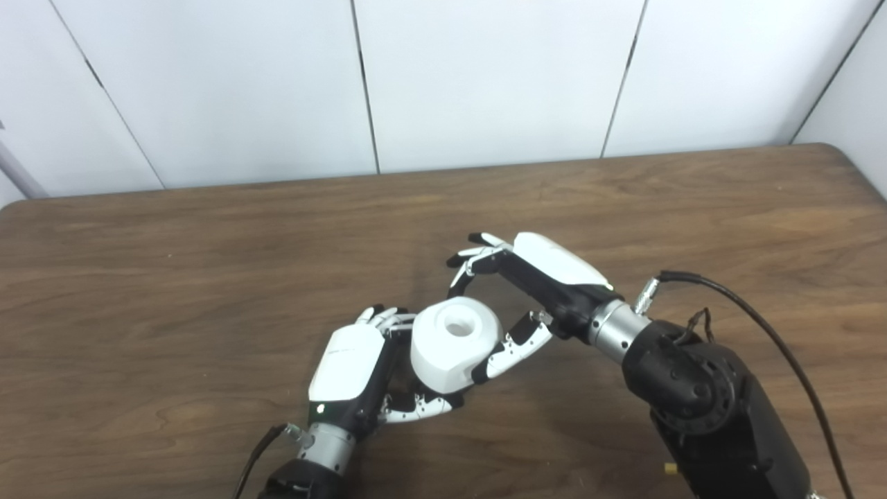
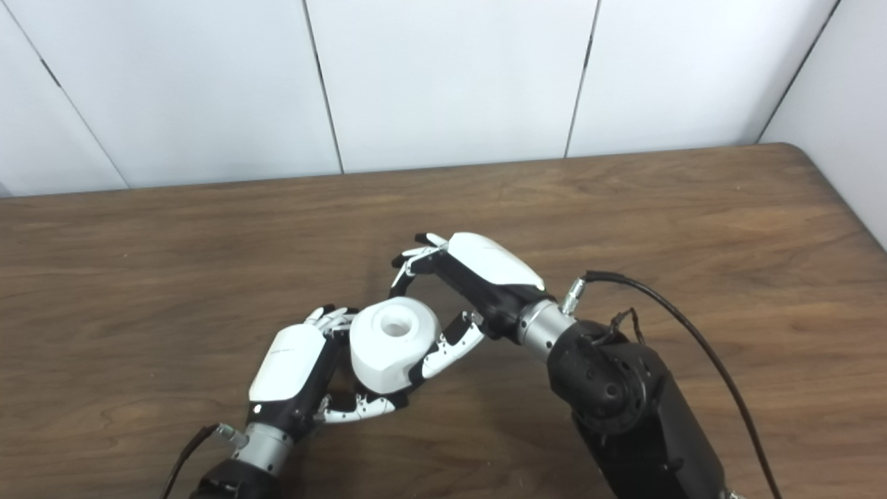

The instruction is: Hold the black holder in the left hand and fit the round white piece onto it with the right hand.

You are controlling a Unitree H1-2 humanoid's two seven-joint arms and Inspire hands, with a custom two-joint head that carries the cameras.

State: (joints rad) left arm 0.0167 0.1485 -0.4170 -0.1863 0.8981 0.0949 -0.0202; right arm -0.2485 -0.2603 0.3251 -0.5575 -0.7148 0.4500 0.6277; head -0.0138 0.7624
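Observation:
The round white piece (image 1: 450,350), with a hole in its top, stands upright just above the table's front middle. My left hand (image 1: 350,371) is shut around its base from the left, fingers behind it and thumb (image 1: 419,410) curled beneath. The black holder is hidden under the white piece and inside that grip. My right hand (image 1: 537,277) is closed on the piece's right side. Its index finger comes down to the back of the rim, the other fingers raised, while its thumb (image 1: 513,348) lies against the lower right wall of the piece.
The brown wooden table (image 1: 208,277) reaches back to a white panelled wall (image 1: 485,83). Its rounded right corner (image 1: 842,149) is at the far right. A black cable (image 1: 762,326) loops off my right forearm.

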